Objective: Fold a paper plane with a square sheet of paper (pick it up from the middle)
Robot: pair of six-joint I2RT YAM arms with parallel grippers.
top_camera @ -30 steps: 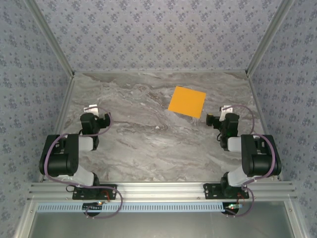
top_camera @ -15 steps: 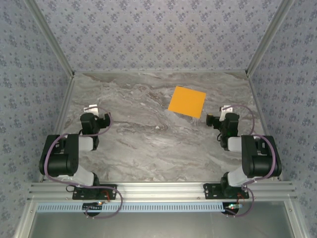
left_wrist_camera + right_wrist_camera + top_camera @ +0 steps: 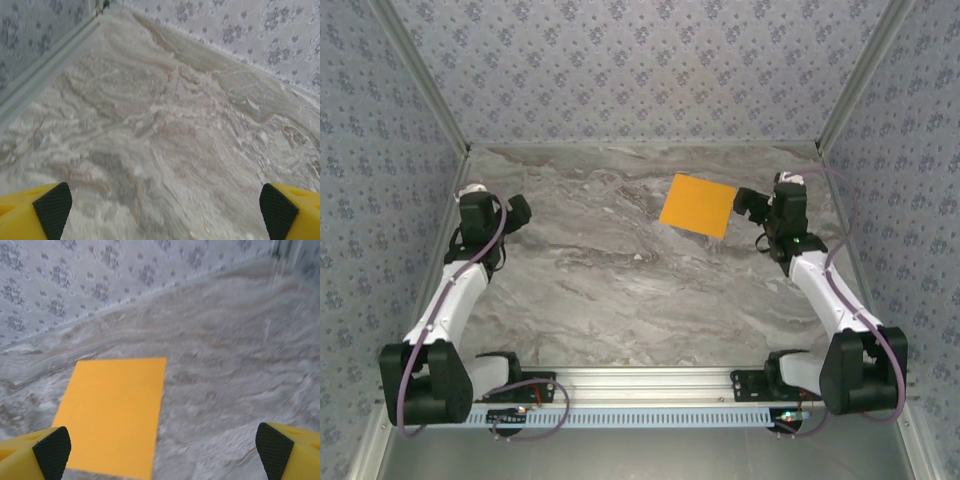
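The square sheet of paper (image 3: 698,205) lies flat and unfolded on the marble table, right of centre toward the back; the right wrist view shows the sheet of paper (image 3: 112,412) at lower left. My right gripper (image 3: 752,200) hovers just right of the sheet, open, its yellow fingers (image 3: 287,450) with black pads wide apart and nothing between them. My left gripper (image 3: 495,210) is far to the left near the table's left edge, also open over bare marble, its fingers (image 3: 35,212) at the frame's bottom corners.
Patterned walls enclose the table (image 3: 620,290) at the back, left and right, with metal posts (image 3: 420,75) at the back corners. An aluminium rail (image 3: 640,385) holding both arm bases runs along the near edge.
Both arms have unfolded from their tucked rest poses and reached forward. The right gripper now sits beside the sheet's right edge; the left gripper mainly moved up. The sheet has not moved.
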